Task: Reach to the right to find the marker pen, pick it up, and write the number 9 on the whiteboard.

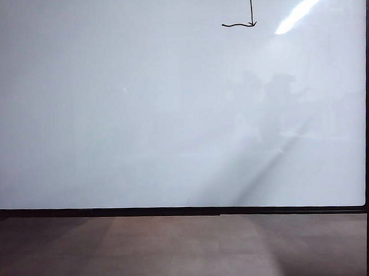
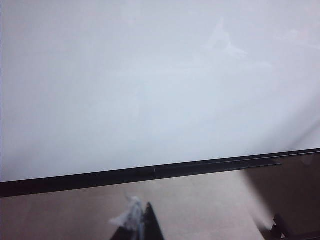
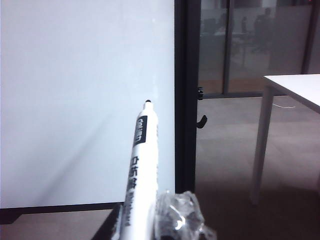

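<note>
Largely complete: the number 9 stands at one o'clock on the whiteboard. Right gripper, off the board's right edge, pinches the marker pen, tip clear. Left gripper: near the lower frame, state indeterminable.

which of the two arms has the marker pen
The right gripper holds the marker pen, tip off the whiteboard. The left gripper carries only a scrap of white wrap.

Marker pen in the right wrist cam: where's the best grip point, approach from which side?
Grip the marker pen low on its white barrel, from the tail end, as the right gripper seems to: tip stays exposed, pointing at the whiteboard. Left gripper idles, empty.
</note>
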Available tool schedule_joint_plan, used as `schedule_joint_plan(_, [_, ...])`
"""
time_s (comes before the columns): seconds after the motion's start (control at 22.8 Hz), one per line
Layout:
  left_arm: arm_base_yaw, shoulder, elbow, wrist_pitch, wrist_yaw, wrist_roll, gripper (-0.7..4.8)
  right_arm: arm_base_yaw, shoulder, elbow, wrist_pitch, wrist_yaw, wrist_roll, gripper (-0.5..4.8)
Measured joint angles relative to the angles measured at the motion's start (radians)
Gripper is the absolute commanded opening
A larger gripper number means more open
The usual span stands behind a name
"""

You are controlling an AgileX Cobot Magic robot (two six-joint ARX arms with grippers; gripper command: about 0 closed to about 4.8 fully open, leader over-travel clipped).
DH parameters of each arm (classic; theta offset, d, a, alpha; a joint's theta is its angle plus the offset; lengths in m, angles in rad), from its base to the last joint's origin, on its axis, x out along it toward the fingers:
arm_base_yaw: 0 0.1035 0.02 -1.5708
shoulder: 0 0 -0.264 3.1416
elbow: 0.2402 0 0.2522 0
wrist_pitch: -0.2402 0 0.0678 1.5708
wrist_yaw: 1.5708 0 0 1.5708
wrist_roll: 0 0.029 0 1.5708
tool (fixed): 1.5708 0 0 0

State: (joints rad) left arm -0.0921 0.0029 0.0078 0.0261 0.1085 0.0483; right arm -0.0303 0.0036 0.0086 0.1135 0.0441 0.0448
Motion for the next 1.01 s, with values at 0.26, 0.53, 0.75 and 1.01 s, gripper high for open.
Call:
schedule_joint_plan(0.26, [0.000, 0.000, 0.000, 0.000, 0.000, 0.000, -0.05, 0.002, 0.000, 0.000, 0.000, -0.001, 0.004, 0.04])
schedule_joint_plan(0.53, [0.000, 0.000, 0.000, 0.000, 0.000, 0.000, -0.05, 0.003, 0.000, 0.000, 0.002, -0.001, 0.008, 0.04])
schedule_joint_plan(0.75, [0.000, 0.000, 0.000, 0.000, 0.000, 0.000, -0.05, 0.031, 0.000, 0.000, 0.002, -0.003, 0.008, 0.04])
schedule_joint_plan(1.01, [0.000, 0.000, 0.000, 0.000, 0.000, 0.000, -0.05, 0.032, 0.000, 0.000, 0.002, -0.002, 0.008, 0.04])
